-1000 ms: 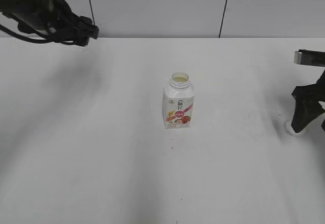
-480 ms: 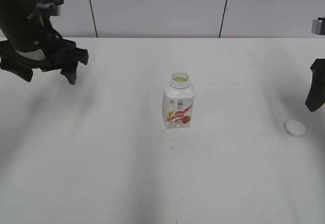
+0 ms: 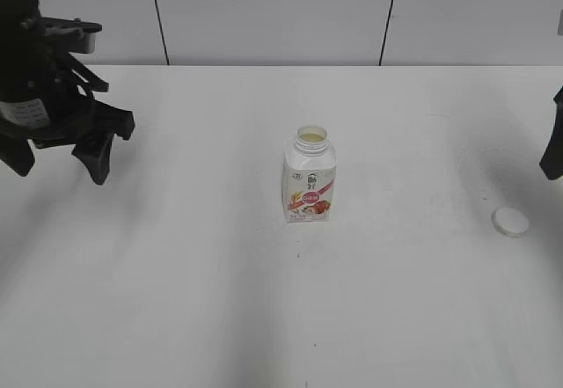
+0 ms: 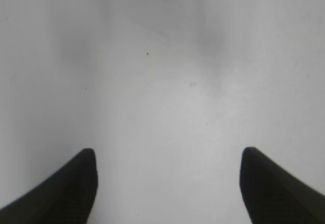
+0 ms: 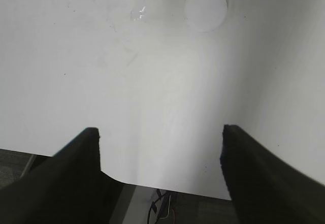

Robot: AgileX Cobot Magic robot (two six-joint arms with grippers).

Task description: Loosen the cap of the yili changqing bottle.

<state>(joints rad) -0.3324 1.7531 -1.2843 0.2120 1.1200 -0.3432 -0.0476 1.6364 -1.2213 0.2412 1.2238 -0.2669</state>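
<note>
We see the small white squarish Yili Changqing bottle [image 3: 310,179], with its pink-red label and strawberry picture low on the front, standing upright near the middle of the white table [image 3: 264,300]. Its wide round neck is open at the top, with pale contents showing inside. The small round white plastic cap [image 3: 511,222] is off the bottle and lies flat on the table well to the right, near the table's right side; in the right wrist view we find the same cap [image 5: 205,8] as a plain white disc near the top of the picture.

The black left gripper [image 3: 55,161] hangs over the table's far left, well apart from the bottle. In its wrist view we see the left gripper [image 4: 167,155] with its two dark fingers [image 4: 66,191] spread wide, only bare table between them.

Of the right arm, only a dark part shows at the right edge of the exterior view. In its wrist view the right gripper [image 5: 160,132] has its fingers [image 5: 76,176] spread wide, holding nothing, above the table's near edge, with the cap well beyond them.
</note>
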